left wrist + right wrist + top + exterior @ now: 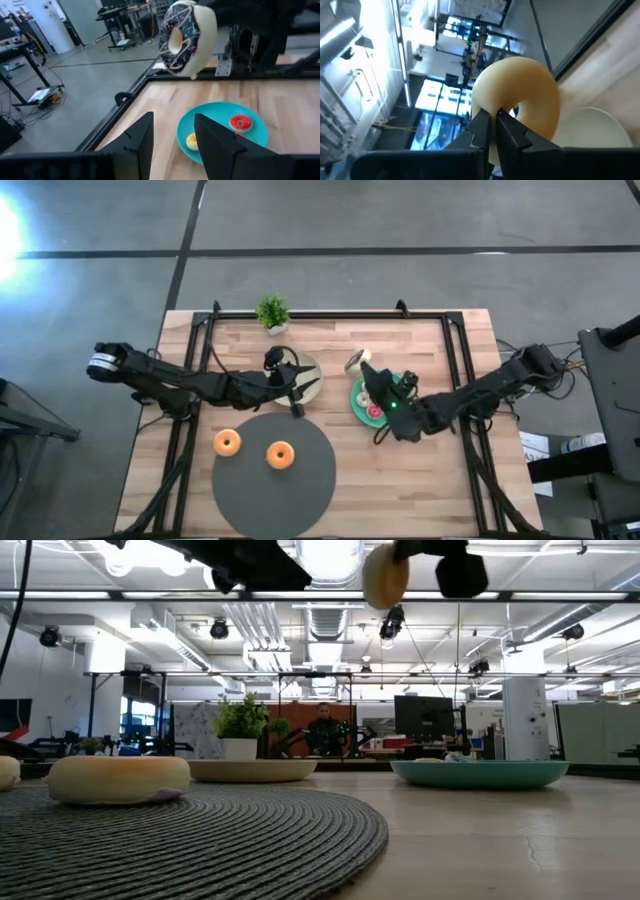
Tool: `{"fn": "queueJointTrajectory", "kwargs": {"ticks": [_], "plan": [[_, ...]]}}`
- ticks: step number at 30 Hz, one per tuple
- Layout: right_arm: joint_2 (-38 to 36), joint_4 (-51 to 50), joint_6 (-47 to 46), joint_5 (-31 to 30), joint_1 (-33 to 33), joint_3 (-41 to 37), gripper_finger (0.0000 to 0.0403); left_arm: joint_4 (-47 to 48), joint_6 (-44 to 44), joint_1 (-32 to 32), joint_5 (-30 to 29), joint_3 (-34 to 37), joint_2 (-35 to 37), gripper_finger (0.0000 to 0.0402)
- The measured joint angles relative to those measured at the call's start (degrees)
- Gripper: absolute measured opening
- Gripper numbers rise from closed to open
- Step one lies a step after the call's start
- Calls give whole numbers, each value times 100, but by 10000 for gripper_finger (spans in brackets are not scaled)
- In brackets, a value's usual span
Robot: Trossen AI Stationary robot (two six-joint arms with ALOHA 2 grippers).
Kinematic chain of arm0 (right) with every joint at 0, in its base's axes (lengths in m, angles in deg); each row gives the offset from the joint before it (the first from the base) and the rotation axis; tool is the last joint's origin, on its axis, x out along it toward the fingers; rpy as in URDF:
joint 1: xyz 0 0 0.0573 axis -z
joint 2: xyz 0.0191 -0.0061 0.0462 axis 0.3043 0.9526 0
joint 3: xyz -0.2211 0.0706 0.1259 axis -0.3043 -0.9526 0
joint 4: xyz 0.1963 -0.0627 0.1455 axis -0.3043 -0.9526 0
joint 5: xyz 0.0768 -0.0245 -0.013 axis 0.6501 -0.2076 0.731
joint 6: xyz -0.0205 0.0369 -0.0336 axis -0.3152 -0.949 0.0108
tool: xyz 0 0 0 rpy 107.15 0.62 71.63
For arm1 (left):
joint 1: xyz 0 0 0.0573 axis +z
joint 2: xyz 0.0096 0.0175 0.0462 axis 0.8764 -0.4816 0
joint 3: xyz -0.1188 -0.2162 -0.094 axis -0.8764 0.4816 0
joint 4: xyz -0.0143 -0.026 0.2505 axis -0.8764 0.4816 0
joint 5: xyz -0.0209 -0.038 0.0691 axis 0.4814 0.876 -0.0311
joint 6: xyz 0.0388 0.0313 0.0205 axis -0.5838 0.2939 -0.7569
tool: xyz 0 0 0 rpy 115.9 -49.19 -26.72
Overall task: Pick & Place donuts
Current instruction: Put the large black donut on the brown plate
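Starting at the near table (420, 490) edge: round grey mat (275, 480), rim close to that edge, bare wood on both sides. Sitting on its far half, two orange-tan donuts (227, 443) (280, 454), apart from each other. Seen level across the table, only one of them whole (118, 778); the other cut off by the picture's side, underside hidden.

Hanging just past the mat, over the beige plate (312, 372), the left pincer (298, 392), covering much of that plate from above. Fingers (142, 140) partly open, holding nothing.

Level with it on the right, the teal plate (355, 398), half covered from above by the right arm. Lying on it, a red donut (241, 121) and a yellow donut (192, 141), the yellow one partly hidden behind a left finger. Further small pieces possible there, too masked to tell.

Raised well above the table between the two plates, the right pincer (365, 375), clamped narrow through the ring of a dark-frosted donut (187, 37). Only the pale underside in the right wrist view (520, 85); frosting colour hard to judge from overhead.

Open wood behind both plates up to the far edge, apart from a small potted plant (272, 312) near the back rail.

Beyond, a person (323, 730), small and dim.
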Motion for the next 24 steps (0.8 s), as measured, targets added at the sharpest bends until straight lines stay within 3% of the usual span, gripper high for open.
{"fn": "queueJointTrajectory", "kwargs": {"ticks": [4,13,24], "plan": [[169,1027,743,226,181,-2,13,-335,129,16,-39,1,-211,117],[578,1061,790,669,330,481,13,-1091,-438,20,-165,-9,-728,117],[617,1040,774,653,389,538,13,-1601,-900,63,-597,-140,-935,117]]}}
